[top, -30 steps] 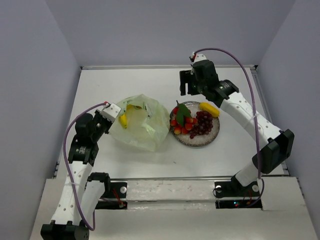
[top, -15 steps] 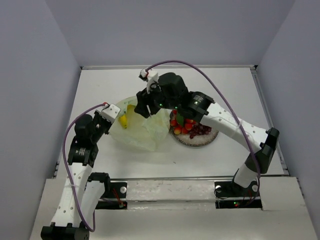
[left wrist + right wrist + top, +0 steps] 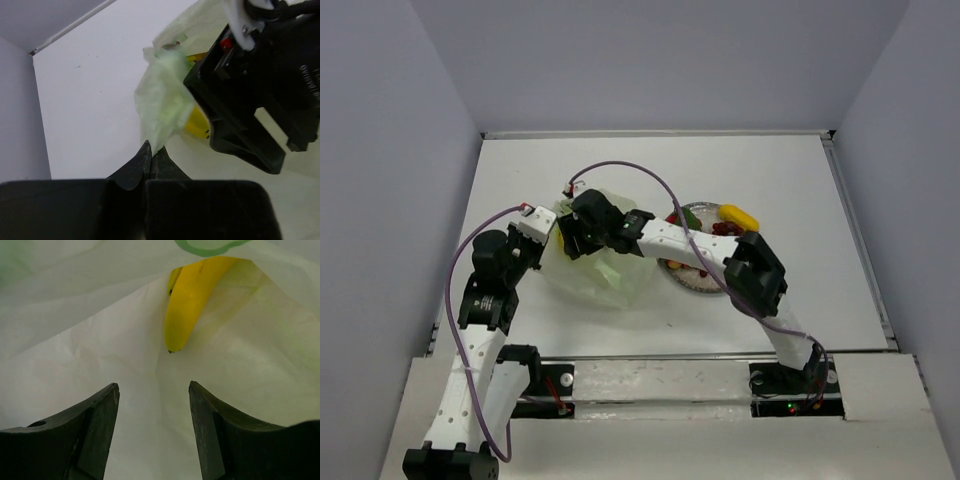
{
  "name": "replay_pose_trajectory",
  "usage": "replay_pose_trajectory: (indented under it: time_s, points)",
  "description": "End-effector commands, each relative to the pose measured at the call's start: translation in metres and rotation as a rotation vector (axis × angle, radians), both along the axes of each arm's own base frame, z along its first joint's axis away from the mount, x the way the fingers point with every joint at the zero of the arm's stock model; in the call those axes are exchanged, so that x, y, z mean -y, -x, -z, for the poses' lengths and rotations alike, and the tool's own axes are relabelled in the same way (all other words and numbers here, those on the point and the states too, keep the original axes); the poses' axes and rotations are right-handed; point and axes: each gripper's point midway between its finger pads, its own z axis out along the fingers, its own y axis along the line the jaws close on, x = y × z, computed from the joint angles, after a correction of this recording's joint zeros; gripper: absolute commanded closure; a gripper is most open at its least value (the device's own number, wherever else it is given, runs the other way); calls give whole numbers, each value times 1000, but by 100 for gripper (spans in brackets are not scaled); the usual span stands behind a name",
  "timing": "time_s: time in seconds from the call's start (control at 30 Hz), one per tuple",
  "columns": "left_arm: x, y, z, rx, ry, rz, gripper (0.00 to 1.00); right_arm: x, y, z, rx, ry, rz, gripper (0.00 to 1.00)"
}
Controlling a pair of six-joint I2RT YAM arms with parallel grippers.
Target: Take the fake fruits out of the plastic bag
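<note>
The pale yellow-green plastic bag [image 3: 610,265] lies left of centre on the table. My left gripper [image 3: 552,228] is shut on the bag's left edge [image 3: 167,107] and holds it up. My right gripper [image 3: 572,238] is open and reaches into the bag's mouth; its fingers [image 3: 97,415] stand apart just short of a yellow banana-shaped fruit [image 3: 192,297] lying inside the bag [image 3: 75,340]. The same yellow piece [image 3: 197,125] shows in the left wrist view, beside the right gripper's black body [image 3: 260,85]. Red and purple fruits [image 3: 705,228] and a yellow piece [image 3: 739,216] lie on the plate.
The round speckled grey plate [image 3: 692,282] sits just right of the bag, partly hidden by my right arm [image 3: 680,245]. White walls enclose the table at the back and both sides.
My right arm has swung left from above the plate, across to the bag, and lowered its open gripper into the bag's mouth. The left gripper has kept its hold on the bag.
</note>
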Motion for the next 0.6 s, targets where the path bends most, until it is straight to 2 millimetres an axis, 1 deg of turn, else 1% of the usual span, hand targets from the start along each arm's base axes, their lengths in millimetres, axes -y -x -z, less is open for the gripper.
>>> replay_pose_trajectory:
  time_s: [0.0,0.07,0.1,0.17,0.2,0.33,0.37,0.4,0.43,0.47,0.5,0.57]
  points:
    - [3,-7,-13,56,53,-17,100,-33,-34,-32,100,-131,113,33]
    - [4,-8,-13,61,59,-12,100,-33,-45,-19,115,-108,164,31]
    - [5,-8,-13,62,60,-9,100,-32,-56,-7,137,-82,208,28]
    - [5,-8,-15,67,61,-7,100,-29,-68,4,171,-50,254,25]
    - [5,-8,-14,67,60,-9,100,-32,-72,15,177,-36,266,24]
    - [6,-8,-14,67,57,5,100,-34,-81,31,190,-19,297,23]
    - [7,-8,-14,67,57,8,100,-35,-84,38,195,-8,307,22]
    - [9,-8,-14,63,59,19,100,-32,-91,39,204,-8,317,21]
    - [10,-7,-13,62,60,23,100,-36,-92,40,207,-14,304,21]
    - [10,-7,-13,60,60,28,100,-42,-88,48,194,-20,266,21]
    - [11,-7,-14,62,60,34,100,-49,-88,46,206,-42,239,22]
    - [11,-7,-13,60,57,34,100,-54,-86,50,202,-58,216,30]
